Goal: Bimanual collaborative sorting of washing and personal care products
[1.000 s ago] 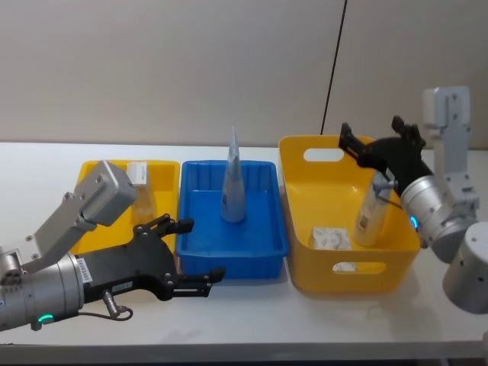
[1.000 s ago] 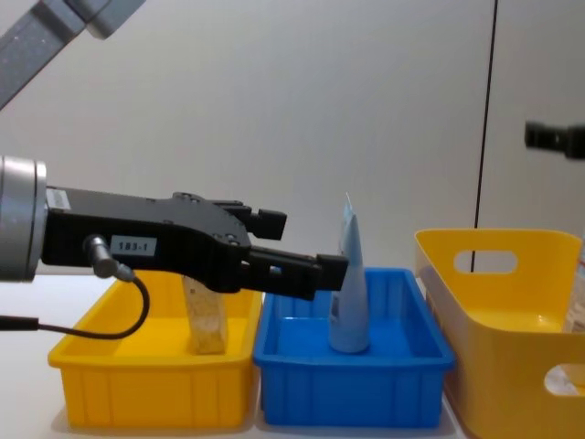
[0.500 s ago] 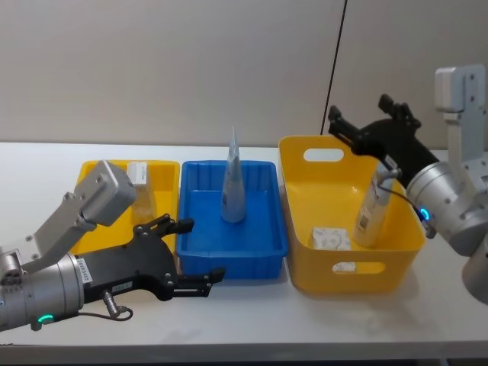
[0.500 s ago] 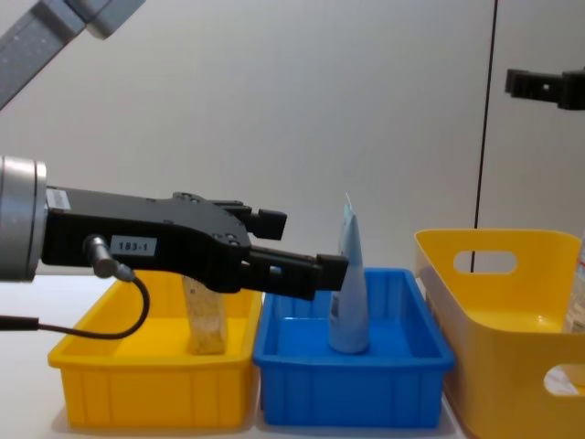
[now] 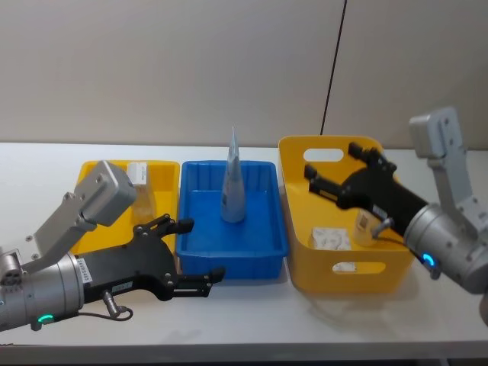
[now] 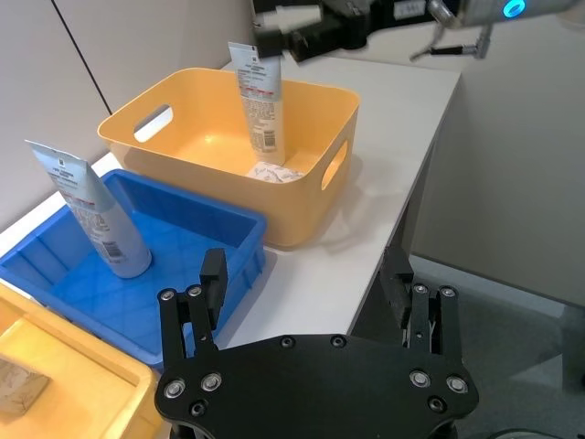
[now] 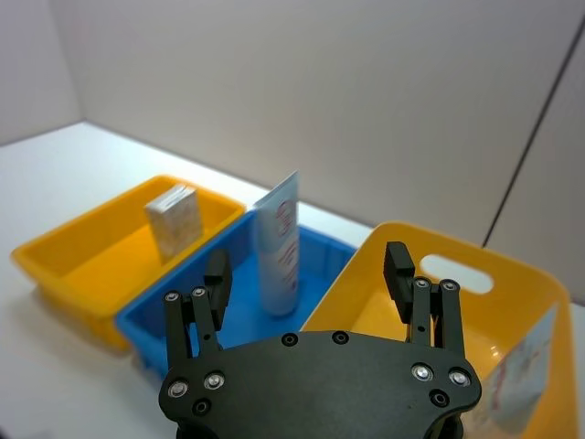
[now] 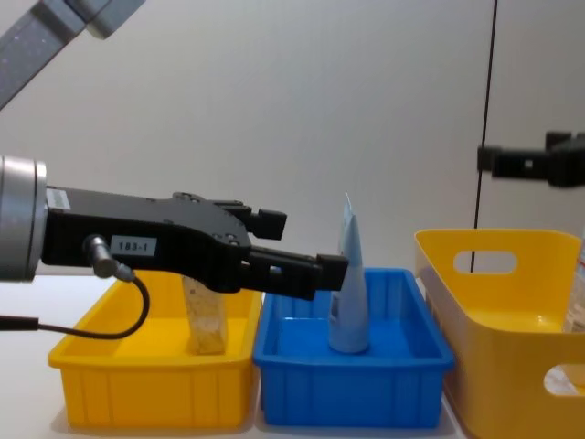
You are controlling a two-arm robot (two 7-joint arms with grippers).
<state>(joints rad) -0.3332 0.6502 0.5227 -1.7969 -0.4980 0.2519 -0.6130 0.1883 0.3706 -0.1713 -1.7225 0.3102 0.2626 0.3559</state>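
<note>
Three containers were seen lined up across the middle of the head view: a shallow yellow tray (image 5: pixel 114 200) at the left, a blue tray (image 5: pixel 232 221) in the centre and a deep yellow bin (image 5: pixel 343 229) at the right. The arrangement suggested sorting by kind, with the deep bin as the source.

A pale-blue tube-like pouch (image 5: pixel 232 187) was stood upright on its base in the blue tray, probably already sorted. A small boxy pack (image 5: pixel 139 174) was stood in the far part of the yellow tray. In the bin, a whitish leaf-printed pack (image 5: pixel 330 238) was lying on the floor, and another pale pouch (image 6: pixel 260 105) was leaned against the right wall.

The right gripper (image 5: pixel 335 171) was held above the bin at centre right, jaws spread wide and empty, apparently for a reach into the bin. The left gripper (image 5: pixel 191 250) was held low at the lower left, in front of the two trays, jaws likewise spread with nothing between them, seemingly ready for a handover.

The bin's tall walls were judged the main obstacle to reaching the flat pack, and the leaning pouch stood close beside it.
</note>
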